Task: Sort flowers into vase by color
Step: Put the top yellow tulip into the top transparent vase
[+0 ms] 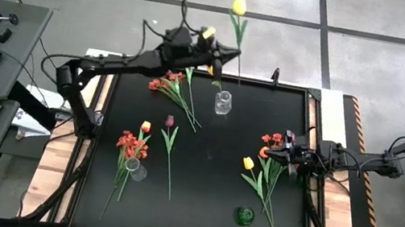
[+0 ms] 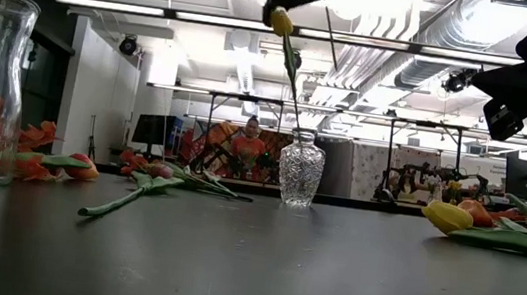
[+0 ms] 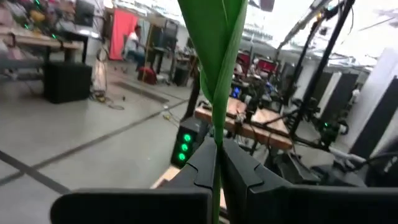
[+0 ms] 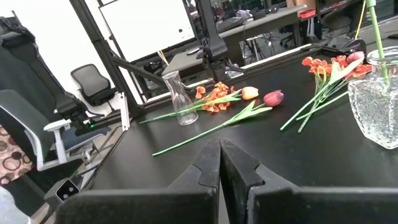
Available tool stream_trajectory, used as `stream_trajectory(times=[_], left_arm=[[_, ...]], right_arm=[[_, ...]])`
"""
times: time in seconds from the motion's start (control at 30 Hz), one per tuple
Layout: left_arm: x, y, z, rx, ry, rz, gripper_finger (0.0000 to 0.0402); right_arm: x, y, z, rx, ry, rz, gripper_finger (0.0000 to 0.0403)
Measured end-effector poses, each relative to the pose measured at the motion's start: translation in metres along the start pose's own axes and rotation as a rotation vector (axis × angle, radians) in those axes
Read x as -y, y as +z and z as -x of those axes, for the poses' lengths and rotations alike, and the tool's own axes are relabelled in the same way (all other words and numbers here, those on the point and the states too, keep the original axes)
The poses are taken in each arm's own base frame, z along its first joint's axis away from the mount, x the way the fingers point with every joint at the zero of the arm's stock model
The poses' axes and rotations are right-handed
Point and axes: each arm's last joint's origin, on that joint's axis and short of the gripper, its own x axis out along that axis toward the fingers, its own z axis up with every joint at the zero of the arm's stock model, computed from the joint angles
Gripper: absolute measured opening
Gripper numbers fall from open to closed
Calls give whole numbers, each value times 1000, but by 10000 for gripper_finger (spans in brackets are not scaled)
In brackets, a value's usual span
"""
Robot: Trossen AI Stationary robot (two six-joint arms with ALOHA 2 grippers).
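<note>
Table (image 1: 195,210) first: we see a black top with both arms over it and tulips lying loose across it. Our left arm reaches over the far edge, and the left gripper (image 1: 224,52) is closed tight on the stem of a yellow tulip (image 1: 239,5), fingers pinching just below a leaf; the low view shows it high above the table. That stem ends in the air above the cut-glass vase (image 1: 223,102) near the far edge, with another yellow tulip (image 2: 281,22) drooping just under the gripper. Our right arm waits low at the right side; the right gripper (image 4: 219,163) has its fingers pressed together and holds nothing.

Smaller things next. A tall clear vase (image 1: 136,170) stands towards the near left, among a bunch of orange-red tulips (image 1: 131,144). A green vase (image 1: 245,215) stands near the front right. A red bunch (image 1: 168,85) lies beside the cut-glass vase, a maroon tulip (image 1: 170,121) and an orange one (image 1: 146,126) lie mid-table, and a yellow tulip (image 1: 248,163) with some red ones (image 1: 273,139) lies just beside the right gripper.

We judge that the yellow tulip is being brought to the cut-glass vase. Next, we think the left gripper should lower until the stem rests on the vase, then let go without tipping it; most of the sorting remains.
</note>
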Motion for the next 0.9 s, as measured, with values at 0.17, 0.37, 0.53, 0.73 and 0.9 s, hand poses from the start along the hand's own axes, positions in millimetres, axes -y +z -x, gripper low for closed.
stream_trajectory(times=[0.17, 0.37, 0.53, 0.73, 0.9], left_arm=[[-8, -14, -8, -30, 27, -20, 0], [-22, -12, -3, -32, 87, -25, 0], [-40, -7, 4, -9, 123, -33, 0], [-74, -25, 15, 3, 145, 26, 0], [-100, -52, 30, 53, 1, 119, 0]], right_arm=[[0, 0, 0, 1, 0, 0, 0], [0, 0, 0, 0, 0, 0, 0], [0, 0, 0, 0, 0, 0, 0], [0, 0, 0, 1, 0, 0, 0], [0, 0, 0, 0, 0, 0, 0]])
